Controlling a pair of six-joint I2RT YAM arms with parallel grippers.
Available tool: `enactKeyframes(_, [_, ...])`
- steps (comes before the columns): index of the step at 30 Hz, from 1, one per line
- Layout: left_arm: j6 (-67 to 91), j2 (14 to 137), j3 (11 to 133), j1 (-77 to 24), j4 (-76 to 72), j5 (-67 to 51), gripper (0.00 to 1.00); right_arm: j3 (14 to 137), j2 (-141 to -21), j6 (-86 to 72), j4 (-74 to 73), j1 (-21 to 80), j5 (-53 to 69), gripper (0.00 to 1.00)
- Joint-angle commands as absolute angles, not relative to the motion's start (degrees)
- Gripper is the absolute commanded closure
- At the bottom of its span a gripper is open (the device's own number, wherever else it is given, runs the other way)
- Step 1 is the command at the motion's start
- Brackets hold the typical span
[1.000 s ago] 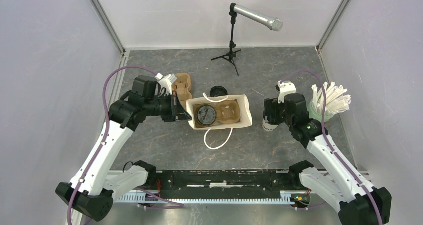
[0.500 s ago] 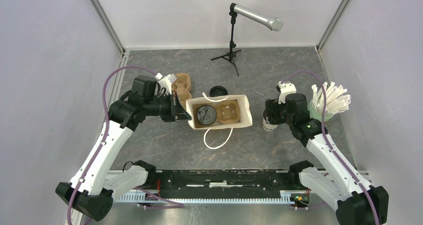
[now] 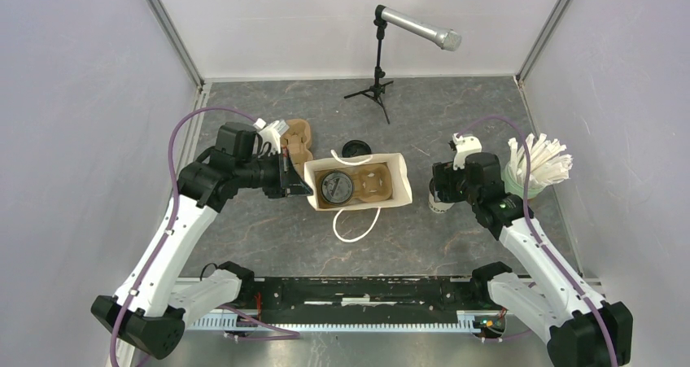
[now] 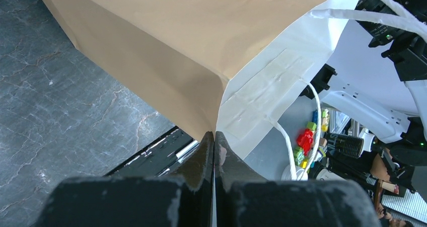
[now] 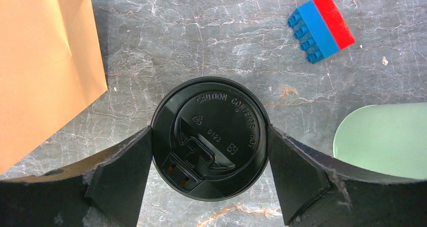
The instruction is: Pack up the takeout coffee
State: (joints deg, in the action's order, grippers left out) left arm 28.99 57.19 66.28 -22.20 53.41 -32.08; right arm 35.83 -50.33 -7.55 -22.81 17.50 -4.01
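**A:** What is the left gripper [image 4: 214, 136] doing?

**B:** Its jaws are clenched on the rim of the paper bag [image 3: 404, 190], at the corner fold on the bag's left end. The bag stands open on the table [image 3: 456, 115], and its white handle loop [image 3: 351, 230] lies toward the arm bases.

**A:** And the coffee?

**B:** The first cup [image 3: 334, 187] sits inside the bag, in the left pocket of a brown carrier [image 3: 375, 181]. The second cup [image 5: 211, 131] stands upright on the table just right of the bag, with its black lid on.

**A:** The right gripper [image 5: 209, 136]?

**B:** It is directly over that second cup. The jaws are set wide, one on each side, with their inner faces meeting the outline of the lid. I cannot tell whether they press on the cup.

**A:** What else is near?

**B:** A pale green cup of straws [image 3: 533, 172] is right of that arm. A red-and-blue brick [image 5: 321, 27] lies beyond the second cup. A loose lid [image 3: 355, 148] lies behind the bag.
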Motion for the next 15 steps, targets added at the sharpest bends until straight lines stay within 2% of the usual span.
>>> enactKeyframes(1, [26.6, 57.3, 68.9, -21.9, 51.4, -33.8, 0.98, 35.0, -50.9, -6.6, -22.4, 17.2, -3.7, 0.14])
enactKeyframes(9, [27.2, 57.7, 69.0, -21.9, 51.4, -33.7, 0.98, 36.9, -50.2, -5.3, -24.2, 17.2, -4.3, 0.23])
enactKeyframes(15, [27.7, 57.8, 69.2, -21.9, 51.5, -34.1, 0.98, 47.3, -51.9, -0.7, -29.5, 17.2, -4.8, 0.25])
